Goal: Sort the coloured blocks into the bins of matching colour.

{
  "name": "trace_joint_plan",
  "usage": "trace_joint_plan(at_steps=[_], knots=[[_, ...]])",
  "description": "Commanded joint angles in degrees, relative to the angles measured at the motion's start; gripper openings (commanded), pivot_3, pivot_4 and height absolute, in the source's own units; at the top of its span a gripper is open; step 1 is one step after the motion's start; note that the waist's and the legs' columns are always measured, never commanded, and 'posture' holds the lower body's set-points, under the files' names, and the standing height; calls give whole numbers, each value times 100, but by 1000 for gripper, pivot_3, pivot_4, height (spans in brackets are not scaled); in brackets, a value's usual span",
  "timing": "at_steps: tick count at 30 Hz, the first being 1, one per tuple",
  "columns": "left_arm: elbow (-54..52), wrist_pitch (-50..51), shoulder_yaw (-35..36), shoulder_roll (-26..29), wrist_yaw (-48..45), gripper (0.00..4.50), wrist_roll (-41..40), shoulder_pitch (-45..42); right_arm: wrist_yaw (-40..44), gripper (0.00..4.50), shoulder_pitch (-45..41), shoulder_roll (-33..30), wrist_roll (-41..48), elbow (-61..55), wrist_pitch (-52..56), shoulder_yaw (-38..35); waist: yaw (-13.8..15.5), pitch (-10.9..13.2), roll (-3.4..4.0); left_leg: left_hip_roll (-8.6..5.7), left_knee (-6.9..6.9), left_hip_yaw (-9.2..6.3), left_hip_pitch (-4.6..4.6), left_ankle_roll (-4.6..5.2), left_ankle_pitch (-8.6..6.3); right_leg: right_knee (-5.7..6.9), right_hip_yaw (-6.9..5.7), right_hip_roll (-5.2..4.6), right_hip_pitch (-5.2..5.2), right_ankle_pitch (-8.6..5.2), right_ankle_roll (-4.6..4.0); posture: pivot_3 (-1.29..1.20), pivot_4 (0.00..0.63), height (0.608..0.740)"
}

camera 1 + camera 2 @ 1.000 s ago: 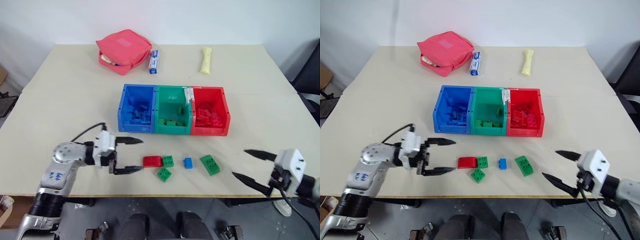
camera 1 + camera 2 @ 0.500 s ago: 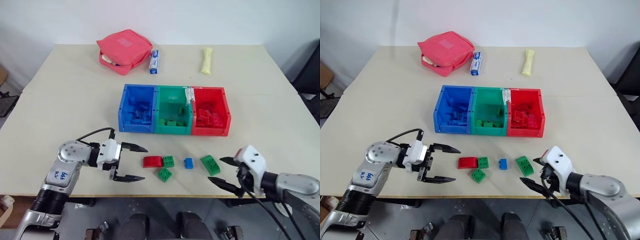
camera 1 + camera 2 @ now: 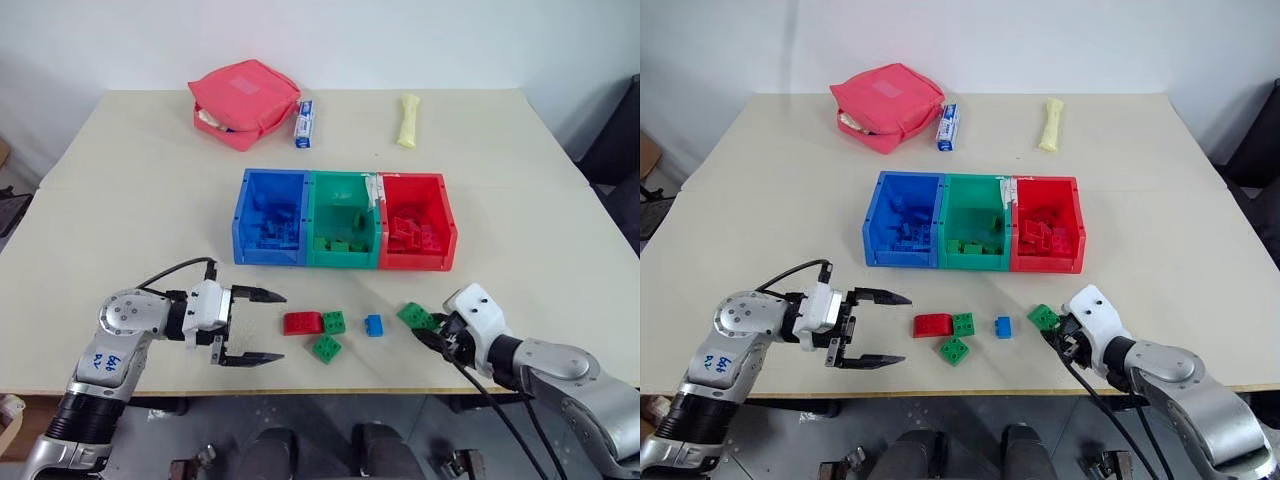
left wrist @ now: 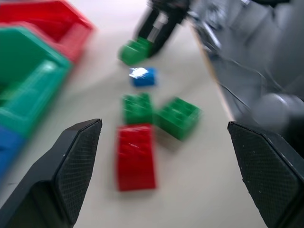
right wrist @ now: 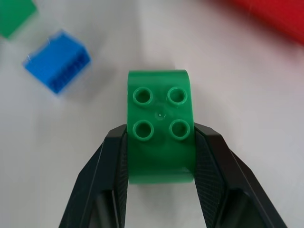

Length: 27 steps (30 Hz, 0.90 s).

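Observation:
My right gripper (image 3: 424,326) is shut on a green block (image 3: 410,313) near the table's front edge, its fingers (image 5: 113,171) pressing both long sides of the block (image 5: 160,128). I cannot tell whether the block rests on the table. To its left lie a blue block (image 3: 374,324), two green blocks (image 3: 334,321) (image 3: 327,347) and a red block (image 3: 302,322). My left gripper (image 3: 283,326) stands open just left of the red block, pointing at it. Behind them, the blue bin (image 3: 242,225), green bin (image 3: 345,195) and red bin (image 3: 448,230) each hold several blocks.
At the back of the table lie a pink zip pouch (image 3: 245,100), a small white and blue packet (image 3: 303,123) and a pale yellow object (image 3: 406,120). The table's front edge (image 3: 350,385) runs close in front of the loose blocks.
My right gripper has swung in from the right edge to the green block and shut on it. The left gripper has stayed open, almost in place.

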Motion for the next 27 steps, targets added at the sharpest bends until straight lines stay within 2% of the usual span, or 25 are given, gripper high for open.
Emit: trace_joint_plan(at_steps=[1,4,8,12,14,16,20,23,27], knots=[[-257,182,451,-128,574,4500,-224,277,233,1442,-634,118,383,61,-154,-364,-22,0,0,0,0,1,0,0,0,1,1,0,0,0,0,0,150,740],[-322,298,861,-217,1032,4500,-306,630,80,1442,-1591,399,573,341,169,-207,-73,1,2,4,-6,2,3,-1,0,9,1,5,-6,0,0,0,150,740],[-393,340,1270,-219,1370,4500,-339,990,-201,1442,-2775,825,304,998,472,340,-102,2,2,3,-9,1,0,-6,2,23,1,3,-20,-2,-4,0,150,740],[-428,352,1610,-166,1539,4500,-377,1166,-253,1442,-3970,1423,-432,2289,47,1229,-108,2,2,-1,-10,1,-3,-9,4,25,-1,-1,-25,-3,-6,0,150,740],[-464,348,1643,-151,1561,4500,-363,1175,-217,1442,-4291,1611,-705,2807,-201,1424,-114,2,2,-4,-9,3,-6,-10,5,30,-1,-2,-32,-3,-6,0,150,740],[-514,316,1655,-153,1575,4500,-345,1186,-116,2230,-4471,1741,-805,3113,-399,1453,-106,2,2,-6,-9,1,-13,-11,6,37,-3,-3,-43,-3,-6,0,150,740],[-647,414,1650,-91,1506,4500,-400,1287,60,3432,-4547,1824,-861,3179,-579,1407,-139,2,2,-10,-8,4,-41,-10,5,55,-1,-5,-78,-2,-6,0,150,740],[-660,429,1573,-18,1402,4500,-398,1273,458,4463,-4221,1549,-741,2697,-797,1258,-149,2,2,-9,-3,4,-67,-11,5,83,-3,-4,-108,-2,-6,0,150,740],[-563,382,1315,53,1189,4500,-307,973,1175,4489,-3278,995,-391,1958,-1352,653,-99,2,2,-9,5,-2,-83,-12,7,81,-8,-4,-112,-2,-6,0,150,740]])
